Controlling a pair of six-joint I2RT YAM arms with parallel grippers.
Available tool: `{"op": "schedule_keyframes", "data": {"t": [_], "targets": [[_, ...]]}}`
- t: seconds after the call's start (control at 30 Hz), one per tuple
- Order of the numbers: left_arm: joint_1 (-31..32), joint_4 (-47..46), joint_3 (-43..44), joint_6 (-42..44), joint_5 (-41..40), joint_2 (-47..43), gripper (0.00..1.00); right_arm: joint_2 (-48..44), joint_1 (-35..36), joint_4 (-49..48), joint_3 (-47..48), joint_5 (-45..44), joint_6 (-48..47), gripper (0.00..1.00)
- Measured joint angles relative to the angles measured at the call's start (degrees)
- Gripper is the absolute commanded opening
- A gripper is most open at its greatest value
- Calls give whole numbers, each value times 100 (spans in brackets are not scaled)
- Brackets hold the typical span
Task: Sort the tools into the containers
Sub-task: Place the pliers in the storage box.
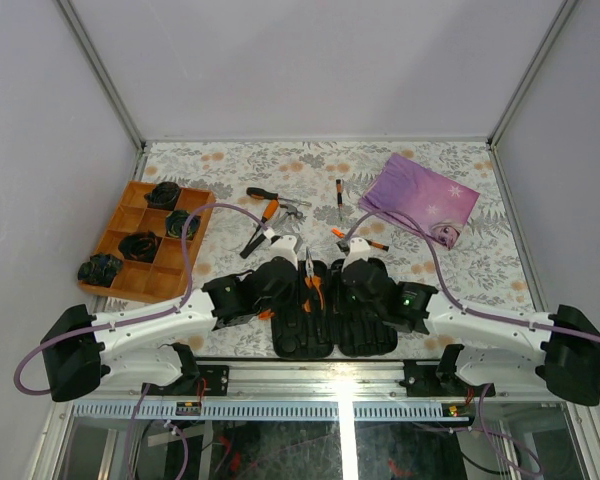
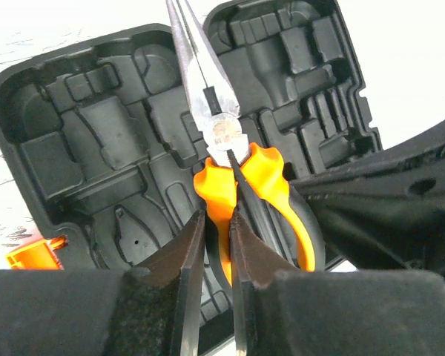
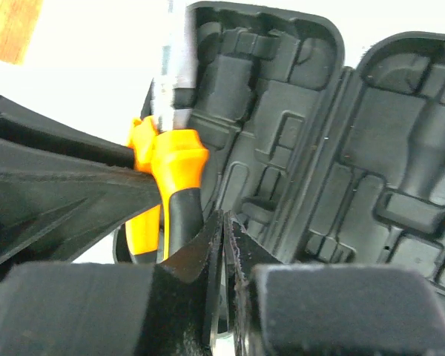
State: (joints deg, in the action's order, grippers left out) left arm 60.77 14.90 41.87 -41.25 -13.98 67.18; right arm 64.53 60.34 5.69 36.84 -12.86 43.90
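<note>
The black tool case [image 2: 96,133] lies open, its moulded slots bare. My left gripper [image 2: 216,216] is shut on one orange handle of the needle-nose pliers [image 2: 221,130], which hang over the case's hinge with their steel tips pointing away. My right gripper [image 3: 222,217] is shut with nothing between its fingers, just above the case [image 3: 297,148] and next to the pliers' handle [image 3: 174,163]. In the top view both wrists crowd over the case [image 1: 335,335] with the pliers [image 1: 311,284] between them. More tools lie beyond: a hammer [image 1: 291,208] and screwdrivers.
An orange divided tray [image 1: 120,262] with black coiled lumps sits at the left. A purple cloth [image 1: 422,198] lies at the back right, with a small orange-handled tool [image 1: 370,243] near its front corner. Side walls close in the flowered table [image 1: 460,270].
</note>
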Motion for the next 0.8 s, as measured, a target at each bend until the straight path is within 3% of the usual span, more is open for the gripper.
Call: {"op": "schedule_keyframes", "data": {"t": [0.4,0.8], "targets": [[0,275,-11,-2,-155,20,0,610,284,-258,190,-103,101,11],[63,0,-13,-7,-155,-63,0,-151,393,505,284,-984,72,23]]}}
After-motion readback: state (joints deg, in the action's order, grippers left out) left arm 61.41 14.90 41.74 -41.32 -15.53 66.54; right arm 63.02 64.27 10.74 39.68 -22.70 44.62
